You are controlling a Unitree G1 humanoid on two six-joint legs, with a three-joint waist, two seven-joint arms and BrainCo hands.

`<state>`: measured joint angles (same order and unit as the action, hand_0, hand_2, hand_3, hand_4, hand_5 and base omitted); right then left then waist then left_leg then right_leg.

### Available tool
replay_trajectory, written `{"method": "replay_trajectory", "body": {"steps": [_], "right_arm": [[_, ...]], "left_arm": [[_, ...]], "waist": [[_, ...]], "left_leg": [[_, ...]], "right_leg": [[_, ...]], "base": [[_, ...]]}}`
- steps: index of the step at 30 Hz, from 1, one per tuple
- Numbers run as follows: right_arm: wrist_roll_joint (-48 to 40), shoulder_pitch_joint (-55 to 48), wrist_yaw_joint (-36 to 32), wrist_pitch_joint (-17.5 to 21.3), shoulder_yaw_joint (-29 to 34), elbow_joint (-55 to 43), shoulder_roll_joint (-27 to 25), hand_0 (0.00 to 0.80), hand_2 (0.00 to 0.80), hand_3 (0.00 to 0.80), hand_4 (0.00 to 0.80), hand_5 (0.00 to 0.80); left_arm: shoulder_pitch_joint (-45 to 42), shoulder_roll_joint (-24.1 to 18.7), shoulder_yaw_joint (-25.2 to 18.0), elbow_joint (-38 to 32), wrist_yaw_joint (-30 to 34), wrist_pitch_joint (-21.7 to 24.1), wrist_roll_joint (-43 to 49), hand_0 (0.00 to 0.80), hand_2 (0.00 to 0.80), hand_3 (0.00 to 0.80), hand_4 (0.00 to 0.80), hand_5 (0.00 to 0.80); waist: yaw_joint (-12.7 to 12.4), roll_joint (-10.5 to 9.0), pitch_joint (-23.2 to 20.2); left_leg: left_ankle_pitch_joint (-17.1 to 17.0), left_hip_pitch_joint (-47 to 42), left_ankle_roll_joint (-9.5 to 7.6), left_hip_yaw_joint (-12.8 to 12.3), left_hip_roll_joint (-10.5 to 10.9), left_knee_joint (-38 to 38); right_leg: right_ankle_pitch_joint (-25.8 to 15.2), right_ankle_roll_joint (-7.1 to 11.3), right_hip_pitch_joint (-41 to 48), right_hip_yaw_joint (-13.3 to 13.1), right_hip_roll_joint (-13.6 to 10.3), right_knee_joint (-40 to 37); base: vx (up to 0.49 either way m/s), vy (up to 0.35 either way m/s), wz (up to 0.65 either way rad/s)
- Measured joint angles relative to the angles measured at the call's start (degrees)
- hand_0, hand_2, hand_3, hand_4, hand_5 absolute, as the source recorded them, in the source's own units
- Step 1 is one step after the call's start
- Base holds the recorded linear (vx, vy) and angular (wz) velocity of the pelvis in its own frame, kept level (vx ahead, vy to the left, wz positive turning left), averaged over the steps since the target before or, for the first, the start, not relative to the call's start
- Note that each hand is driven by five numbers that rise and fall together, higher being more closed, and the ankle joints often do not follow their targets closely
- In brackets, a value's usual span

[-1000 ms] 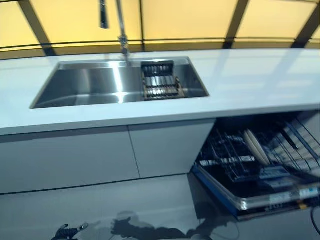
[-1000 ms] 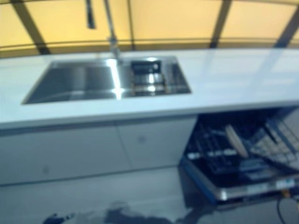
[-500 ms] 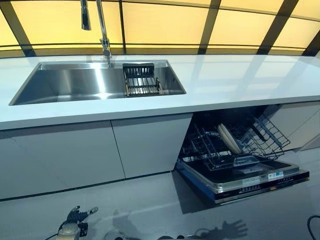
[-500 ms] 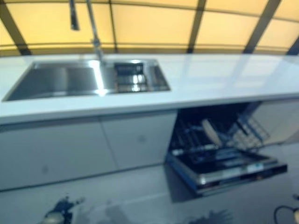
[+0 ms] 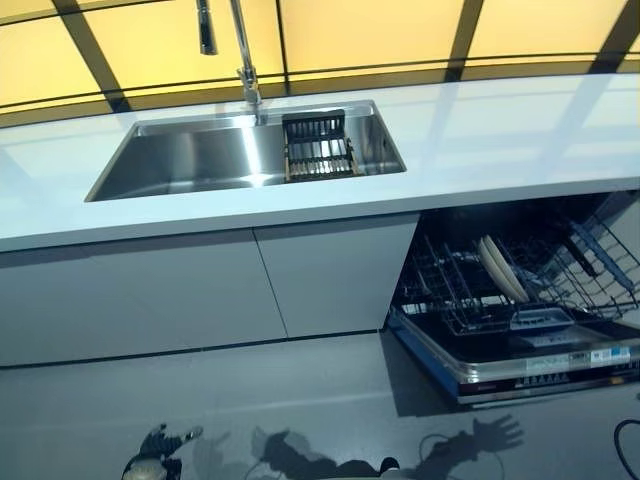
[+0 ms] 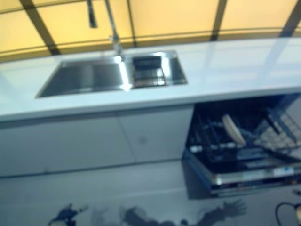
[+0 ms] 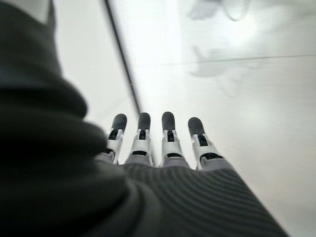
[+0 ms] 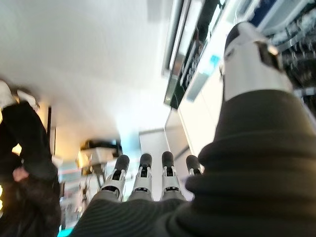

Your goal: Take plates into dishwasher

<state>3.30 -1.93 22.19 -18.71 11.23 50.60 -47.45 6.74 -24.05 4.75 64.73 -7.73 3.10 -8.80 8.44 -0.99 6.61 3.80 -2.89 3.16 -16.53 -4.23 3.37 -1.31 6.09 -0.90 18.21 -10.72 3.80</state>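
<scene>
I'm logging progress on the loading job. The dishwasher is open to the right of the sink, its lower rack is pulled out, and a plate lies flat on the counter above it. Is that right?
Not quite. The plate is not on the counter; it stands on edge in the pulled-out lower rack of the open dishwasher, as the left eye view shows. The rest holds: the dishwasher is open, right of the sink.

No legible text, brand, number or sign anywhere in kitchen scene. Small labels on front edge of open dishwasher door (image 5: 545,362) show pale and blue print, too small to read. Counter (image 5: 500,140), sink (image 5: 190,160) and cabinet fronts (image 5: 200,290) carry no visible markings.
</scene>
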Motion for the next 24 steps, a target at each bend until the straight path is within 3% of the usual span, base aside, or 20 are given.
{"method": "replay_trajectory", "body": {"steps": [2, 4, 8, 12, 15, 18, 19, 22, 23, 24], "right_arm": [[-0.8, 1.6, 0.2, -0.7, -0.9, 0.2, 3.5, 0.000, 0.000, 0.000, 0.000, 0.000], [-0.8, 2.0, 0.2, -0.8, -0.8, 0.3, 3.4, 0.000, 0.000, 0.000, 0.000, 0.000], [-0.6, 2.0, 0.3, -0.7, -0.7, 1.1, 1.8, 0.000, 0.000, 0.000, 0.000, 0.000], [-0.5, 1.9, 0.4, -0.7, -0.7, 1.1, 1.6, 0.000, 0.000, 0.000, 0.000, 0.000], [-0.5, 0.7, 0.4, -0.5, -0.6, 1.1, 1.6, 0.000, 0.000, 0.000, 0.000, 0.000], [-0.5, -0.8, 0.5, -0.3, -0.5, 1.1, 2.5, 0.000, 0.000, 0.000, 0.000, 0.000], [-0.5, -1.6, 0.6, -0.3, -0.5, 1.5, 4.3, 0.000, 0.000, 0.000, 0.000, 0.000], [-0.7, -3.2, 1.8, -0.3, -0.4, 1.9, 6.9, 0.000, 0.000, 0.000, 0.000, 0.000], [-0.7, -3.2, 2.2, -0.1, -0.5, 2.0, 7.6, 0.000, 0.000, 0.000, 0.000, 0.000], [-0.7, -3.2, 2.3, 0.1, -0.5, 2.1, 7.8, 0.000, 0.000, 0.000, 0.000, 0.000]], "left_arm": [[2.1, -1.0, 1.6, -0.4, 0.3, 0.3, -0.2, 0.000, 0.000, 0.000, 0.000, 0.000], [1.1, 0.3, 3.0, 0.7, 0.8, 0.4, -0.2, 0.000, 0.000, 0.000, 0.000, 0.000], [-3.8, 0.5, 3.0, 1.8, 1.0, 0.6, 0.1, 0.000, 0.000, 0.000, 0.000, 0.000], [-5.3, 0.5, 3.0, 1.4, 0.7, 0.6, 0.3, 0.000, 0.000, 0.000, 0.000, 0.000], [-5.4, 0.3, 2.8, 0.6, 0.2, 0.6, 0.7, 0.000, 0.000, 0.000, 0.000, 0.000], [-5.6, -0.5, 1.4, 0.6, 0.3, 0.7, 0.7, 0.000, 0.000, 0.000, 0.000, 0.000], [-6.1, -1.6, 0.4, 0.6, 0.4, 0.6, 0.7, 0.000, 0.000, 0.000, 0.000, 0.000], [-6.2, -1.7, -0.6, 1.1, 1.1, 0.4, 0.7, 0.000, 0.000, 0.000, 0.000, 0.000], [-7.1, -1.5, -0.6, 2.1, 1.5, 0.3, 0.7, 0.000, 0.000, 0.000, 0.000, 0.000], [-7.9, -1.6, -0.7, 2.3, 1.6, 0.2, 0.7, 0.000, 0.000, 0.000, 0.000, 0.000]], "waist": [[0.2, -3.53, 1.2], [0.2, -4.45, 0.9], [-0.1, -4.08, 0.9], [-0.1, -1.61, 1.0], [0.0, -0.99, 1.1], [-0.1, -1.53, 1.5], [-0.3, -1.51, 2.2], [-1.6, -1.18, 2.4], [-2.4, -1.43, 2.5], [-3.2, -1.87, 2.6]], "left_leg": [[-2.2, 0.3, -0.25, 1.8, 0.9, -2.1], [-2.4, 0.2, -0.37, 1.8, 0.6, -2.2], [-3.1, -1.5, -0.47, 0.6, 0.8, -4.1], [-3.8, -1.9, 0.01, -0.4, 0.6, -4.9], [-3.7, -3.3, 0.21, -0.7, 0.6, -5.2], [-3.6, -3.6, -0.09, -1.0, -0.1, -5.3], [-3.8, -2.9, -0.08, -2.3, -1.7, -5.0], [-3.8, -1.4, 0.60, -3.0, -3.9, -3.5], [-3.2, -1.3, 1.51, -3.2, -4.7, -2.2], [-2.8, -1.3, 2.72, -3.1, -5.3, -1.1]], "right_leg": [[0.2, -0.29, -1.7, -2.3, 0.4, 0.7], [-0.3, -0.26, -1.2, -3.5, 0.8, -0.1], [-0.7, -0.45, -1.2, -4.8, 1.4, -0.3], [-1.9, -0.75, -0.8, -5.4, 2.0, -1.7], [-2.4, -1.02, -0.3, -6.9, 2.3, -1.3], [-2.2, -0.52, -0.5, -6.9, 2.1, -0.2], [-1.2, 1.23, -1.4, -7.2, 1.8, 0.3], [-0.8, 1.42, -4.6, -7.5, -2.8, 7.0], [-1.8, 2.53, -3.4, -7.6, -6.2, 4.6], [-2.5, 3.31, -2.1, -7.4, -8.2, 2.1]], "base": [[-0.160, 0.012, 0.25], [-0.134, 0.049, -0.01], [-0.094, 0.117, -0.14], [-0.095, 0.071, -0.11], [-0.120, -0.062, -0.21], [-0.187, -0.267, -0.11], [-0.154, -0.364, -0.20], [-0.081, -0.332, -0.26], [-0.053, -0.288, -0.42], [-0.081, -0.447, -0.44]]}}
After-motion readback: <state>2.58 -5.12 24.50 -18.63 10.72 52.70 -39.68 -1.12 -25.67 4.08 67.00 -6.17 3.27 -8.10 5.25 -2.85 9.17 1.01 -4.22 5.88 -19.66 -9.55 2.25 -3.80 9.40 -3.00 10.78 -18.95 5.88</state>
